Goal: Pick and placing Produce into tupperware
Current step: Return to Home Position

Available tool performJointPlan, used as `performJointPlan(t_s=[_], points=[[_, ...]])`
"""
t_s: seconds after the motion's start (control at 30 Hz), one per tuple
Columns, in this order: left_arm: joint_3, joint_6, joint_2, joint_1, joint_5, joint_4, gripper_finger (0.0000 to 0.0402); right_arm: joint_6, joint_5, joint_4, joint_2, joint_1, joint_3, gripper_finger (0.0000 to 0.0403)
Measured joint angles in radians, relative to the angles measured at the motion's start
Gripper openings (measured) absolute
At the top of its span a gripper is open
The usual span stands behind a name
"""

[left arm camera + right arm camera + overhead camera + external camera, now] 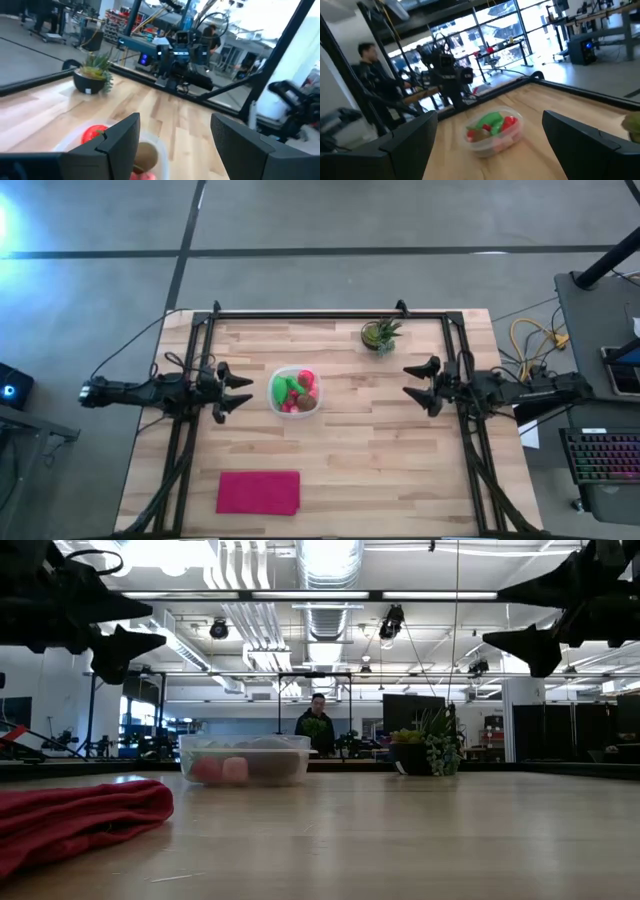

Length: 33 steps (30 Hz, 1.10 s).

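The clear tupperware (295,392) stands on the table's middle, a little left, with the produce (293,389) inside: green pieces, red and pink pieces and a brown lump. It also shows in the low view (245,760) and the right wrist view (494,130). My left gripper (241,392) is open and empty, raised above the table just left of the tupperware. My right gripper (421,385) is open and empty, raised over the table's right side, apart from the tupperware.
A spiky green potted plant (380,334) stands at the far edge, right of centre. A flat magenta cloth (259,492) lies near the front left. A dark frame (330,314) runs round the table. A person (317,725) stands in the room beyond.
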Motion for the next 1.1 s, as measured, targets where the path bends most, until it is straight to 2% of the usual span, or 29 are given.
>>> performJointPlan(t_s=[0.1, 0.5, 1.1], points=[[0.0, 0.059, 0.01, 0.01, -0.004, -0.001, 0.023, -0.021, 0.008, -0.042, -0.001, -0.003, 0.0, 0.0352], [-0.004, 0.062, 0.077, 0.011, -0.01, 0.022, 0.023, 0.012, 0.008, -0.226, 0.002, -0.01, 0.001, 0.0352], [-0.012, 0.062, 0.132, 0.011, -0.007, 0.055, 0.023, 0.011, 0.007, -0.236, 0.002, -0.01, 0.001, 0.0352]])
